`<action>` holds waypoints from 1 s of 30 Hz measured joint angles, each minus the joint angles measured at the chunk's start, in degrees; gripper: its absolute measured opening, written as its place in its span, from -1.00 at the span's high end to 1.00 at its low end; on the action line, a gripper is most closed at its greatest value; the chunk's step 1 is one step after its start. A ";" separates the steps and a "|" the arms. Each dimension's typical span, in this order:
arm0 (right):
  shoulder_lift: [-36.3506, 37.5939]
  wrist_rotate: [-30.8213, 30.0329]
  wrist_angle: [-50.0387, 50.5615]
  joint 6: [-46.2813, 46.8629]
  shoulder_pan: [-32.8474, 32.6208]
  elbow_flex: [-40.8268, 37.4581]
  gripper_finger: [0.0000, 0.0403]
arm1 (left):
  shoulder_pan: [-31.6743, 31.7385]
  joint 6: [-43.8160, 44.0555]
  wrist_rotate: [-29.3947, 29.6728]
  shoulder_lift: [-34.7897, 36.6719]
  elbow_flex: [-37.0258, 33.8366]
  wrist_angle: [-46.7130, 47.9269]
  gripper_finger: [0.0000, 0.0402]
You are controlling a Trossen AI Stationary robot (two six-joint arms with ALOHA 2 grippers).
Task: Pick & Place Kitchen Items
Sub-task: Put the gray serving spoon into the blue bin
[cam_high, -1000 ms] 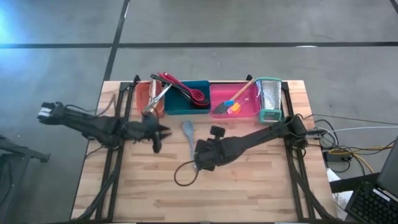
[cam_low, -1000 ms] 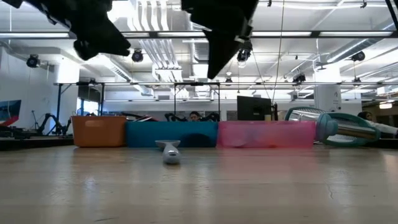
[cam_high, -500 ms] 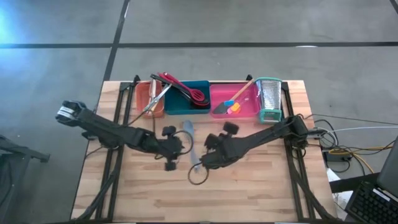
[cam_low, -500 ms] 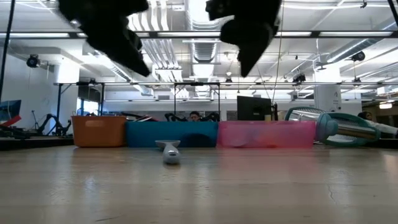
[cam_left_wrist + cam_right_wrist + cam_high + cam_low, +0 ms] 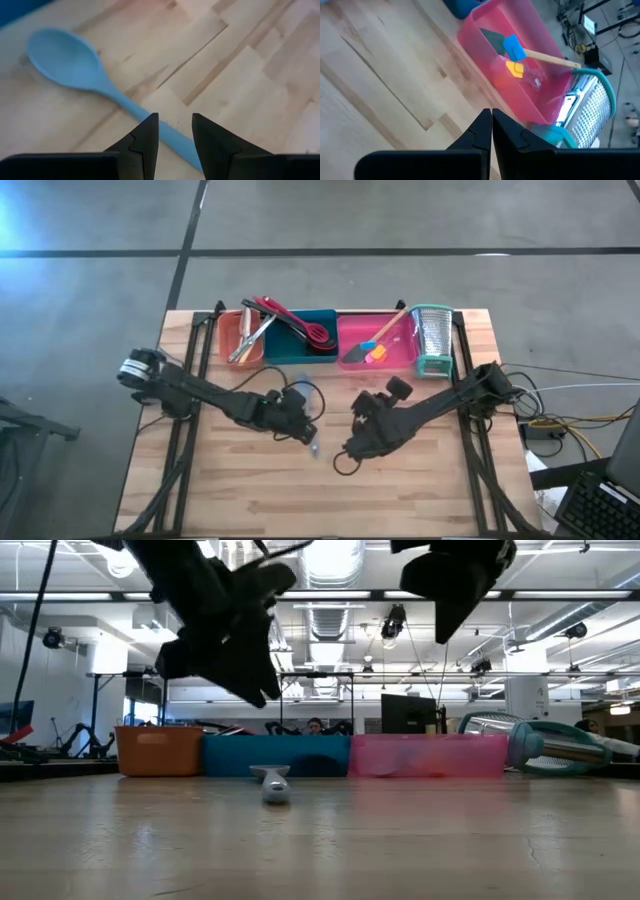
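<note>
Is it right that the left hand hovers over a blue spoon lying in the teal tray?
Not quite. The left hand does hover over the blue spoon, but the left wrist view shows the spoon lying on the bare wooden table, not in the teal tray.

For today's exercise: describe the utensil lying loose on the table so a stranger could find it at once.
Start at the row of three trays along the table's far edge: orange, teal, pink. On the bare wood just in front of the teal one lies a light blue spoon, under the left gripper. It is the only spoon outside a tray.
</note>
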State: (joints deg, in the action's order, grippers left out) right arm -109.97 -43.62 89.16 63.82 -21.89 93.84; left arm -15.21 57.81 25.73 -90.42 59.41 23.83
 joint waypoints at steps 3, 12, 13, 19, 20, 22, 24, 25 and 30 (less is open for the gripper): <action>2.15 -0.93 -0.45 2.22 -0.33 -2.17 0.96 | 0.71 2.44 -1.91 -2.49 0.58 -0.08 0.39; 3.14 -1.43 -1.93 2.69 -0.48 -3.73 0.96 | 1.11 7.30 -9.10 -8.08 0.82 -0.23 0.39; 3.14 -1.44 -2.34 2.41 -0.48 -3.75 0.96 | 1.34 7.36 -9.29 -8.47 0.82 -0.26 0.39; 3.21 -1.57 -4.14 0.64 -0.48 -3.69 0.96 | 2.35 7.88 -10.59 -10.90 0.80 -2.02 0.39; 3.21 -1.57 -4.38 0.31 -0.48 -3.69 0.96 | 2.46 7.89 -11.32 -11.31 0.81 -2.66 0.39; 3.21 -1.57 -4.45 0.23 -0.46 -3.69 0.96 | 2.71 7.56 -11.75 -12.07 1.41 -3.11 0.39; 3.21 -1.57 -4.46 0.21 -0.46 -3.69 0.96 | 3.10 7.15 -11.98 -12.61 1.75 -3.31 0.39; 3.21 -1.57 -4.48 0.15 -0.46 -3.69 0.96 | 3.35 7.13 -12.24 -13.00 1.84 -3.38 0.39; 3.21 -1.55 -4.69 -0.36 -0.46 -3.67 0.96 | 4.73 7.44 -13.76 -14.23 1.98 -4.35 0.39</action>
State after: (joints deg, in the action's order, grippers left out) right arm -106.76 -45.17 84.47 63.47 -22.35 90.16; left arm -10.49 65.25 11.97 -104.66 61.38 19.48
